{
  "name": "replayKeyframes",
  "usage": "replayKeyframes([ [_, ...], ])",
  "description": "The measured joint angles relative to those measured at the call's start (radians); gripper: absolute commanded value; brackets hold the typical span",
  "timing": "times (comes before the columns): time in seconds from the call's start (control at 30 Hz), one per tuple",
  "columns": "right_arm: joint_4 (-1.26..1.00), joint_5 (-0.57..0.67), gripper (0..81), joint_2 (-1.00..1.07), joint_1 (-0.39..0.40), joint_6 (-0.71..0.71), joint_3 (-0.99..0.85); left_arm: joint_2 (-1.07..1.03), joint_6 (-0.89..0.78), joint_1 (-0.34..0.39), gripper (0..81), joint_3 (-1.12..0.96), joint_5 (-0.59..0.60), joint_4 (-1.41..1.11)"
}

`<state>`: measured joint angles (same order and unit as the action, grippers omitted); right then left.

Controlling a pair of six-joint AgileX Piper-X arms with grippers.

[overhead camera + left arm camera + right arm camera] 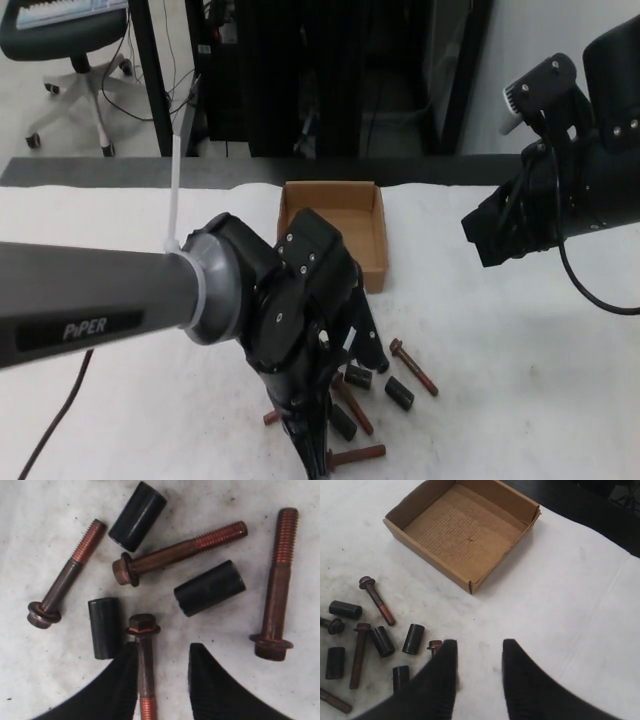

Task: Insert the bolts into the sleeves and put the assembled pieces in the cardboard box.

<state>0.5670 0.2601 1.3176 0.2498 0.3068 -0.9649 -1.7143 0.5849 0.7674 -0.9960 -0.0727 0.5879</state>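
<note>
1. One bolt (145, 670) lies flat on the bench (500, 400). Its shank runs between the two fingers of the left gripper (163, 649), and its head is just past the fingertips. The jaws stand apart and I see no clamp on it.
2. A black sleeve (105, 627) lies just beside that bolt's head.
3. The other bolts (175, 555) and other sleeves (210, 587) lie scattered near them.
4. In the high view the pile sits low at centre frame under the left arm (100, 290). The cardboard box (370, 250) is at centre frame above it.
5. The right gripper (479, 645) hangs with its fingers spread and holds nothing. It is at the right of the high frame.
</note>
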Motion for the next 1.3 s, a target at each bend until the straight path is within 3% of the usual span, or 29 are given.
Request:
replayKeyframes([
  [0.47, 0.002, 0.0, 29.8, 0.0, 0.0, 0.005, 0.0, -0.003, 0.096, -0.055, 31.7, -0.003, -0.058, -0.043],
  [0.87, 0.017, -0.03, 29.8, 0.0, 0.0, 0.005, 0.0, -0.005, 0.067, -0.022, 31.7, -0.003, 0.028, 0.02],
  [1.07, 0.018, -0.029, 29.8, 0.0, 0.0, 0.005, 0.0, -0.02, 0.067, -0.02, 31.7, -0.003, 0.027, 0.029],
  [1.3, 0.018, -0.029, 29.8, 0.0, 0.0, 0.005, 0.0, -0.036, 0.045, -0.02, 31.7, -0.011, -0.054, 0.03],
])
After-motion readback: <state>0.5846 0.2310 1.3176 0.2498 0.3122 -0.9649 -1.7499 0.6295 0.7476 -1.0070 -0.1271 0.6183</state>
